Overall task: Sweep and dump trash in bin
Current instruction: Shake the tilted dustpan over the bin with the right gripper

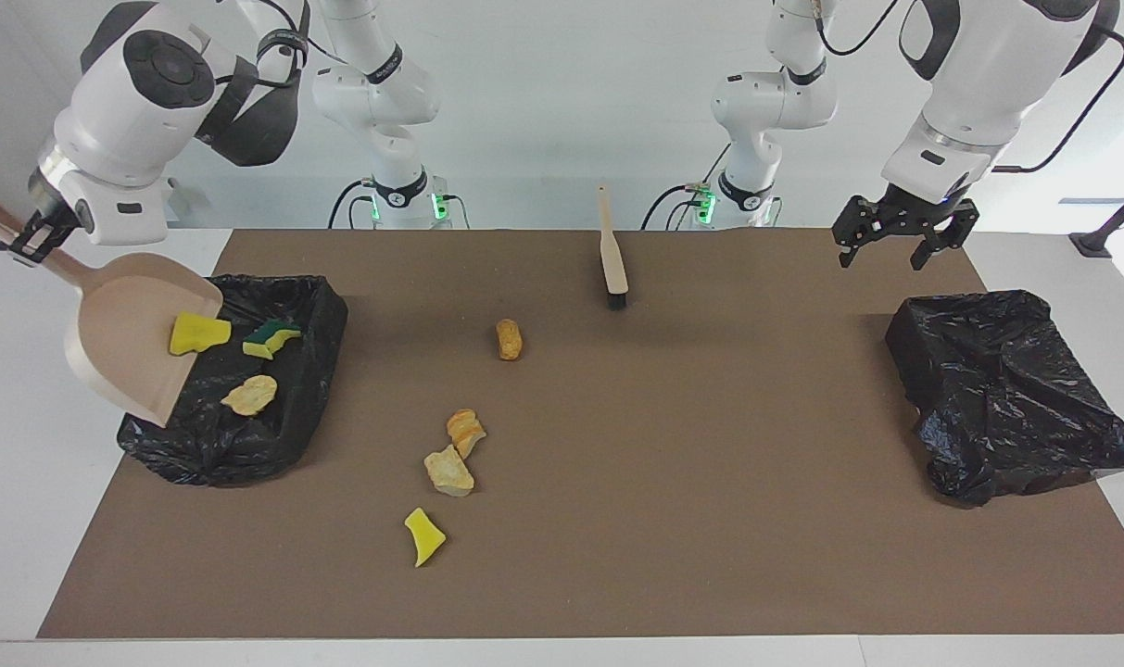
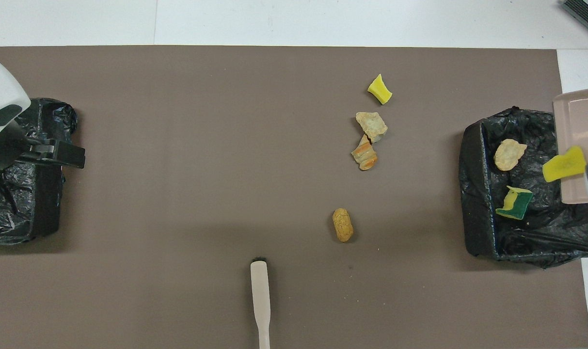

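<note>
Seven trash scraps (image 1: 447, 471), two black bins (image 1: 1006, 389), one dustpan (image 1: 121, 347), one brush (image 1: 612, 250)

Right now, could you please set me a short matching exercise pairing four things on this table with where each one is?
Things:
1. green-backed sponge
2. brush
3. dustpan
4. peanut-shaped lump

Places:
A. held tilted over the bin's edge by the right gripper
B. lying in the bin at the right arm's end
C. on the mat, alone, in mid-table
D. on the mat, near the robots' edge

Pairs: 1-B, 2-D, 3-A, 4-C
</note>
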`<act>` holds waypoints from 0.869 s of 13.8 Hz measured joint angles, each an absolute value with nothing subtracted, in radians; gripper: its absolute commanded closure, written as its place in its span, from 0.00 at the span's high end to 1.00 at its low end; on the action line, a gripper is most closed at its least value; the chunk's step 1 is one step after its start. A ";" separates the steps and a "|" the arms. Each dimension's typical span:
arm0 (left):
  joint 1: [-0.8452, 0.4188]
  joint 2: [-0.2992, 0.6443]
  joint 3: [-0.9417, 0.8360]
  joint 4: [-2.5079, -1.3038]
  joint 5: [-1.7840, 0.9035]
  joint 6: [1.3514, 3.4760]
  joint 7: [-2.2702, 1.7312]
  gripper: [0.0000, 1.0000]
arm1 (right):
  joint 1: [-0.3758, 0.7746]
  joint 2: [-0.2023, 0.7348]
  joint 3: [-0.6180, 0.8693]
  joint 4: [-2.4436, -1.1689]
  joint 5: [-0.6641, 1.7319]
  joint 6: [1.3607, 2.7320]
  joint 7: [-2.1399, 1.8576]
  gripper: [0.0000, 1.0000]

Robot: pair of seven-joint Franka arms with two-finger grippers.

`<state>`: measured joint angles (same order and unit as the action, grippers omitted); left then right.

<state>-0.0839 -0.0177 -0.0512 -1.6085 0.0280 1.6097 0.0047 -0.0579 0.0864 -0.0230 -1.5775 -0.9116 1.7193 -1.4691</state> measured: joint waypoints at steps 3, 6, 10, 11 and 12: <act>-0.084 -0.018 -0.051 -1.608 0.028 1.608 0.005 1.00 | -0.055 0.086 -0.018 -1.578 -0.913 1.724 -1.469 0.00; -0.083 -0.018 -0.051 -1.608 0.028 1.608 0.005 1.00 | -0.055 0.080 -0.018 -1.578 -0.904 1.711 -1.469 0.00; -0.074 -0.018 -0.050 -1.608 0.028 1.606 0.005 1.00 | -0.055 0.062 -0.018 -1.578 -0.805 1.643 -1.469 0.00; -0.071 -0.018 -0.050 -1.608 0.028 1.605 0.006 1.00 | -0.055 0.056 -0.018 -1.577 -0.771 1.626 -1.469 0.00; -0.070 -0.018 -0.050 -1.608 0.028 1.605 0.007 1.00 | -0.055 0.049 -0.019 -1.576 -0.737 1.611 -1.469 0.00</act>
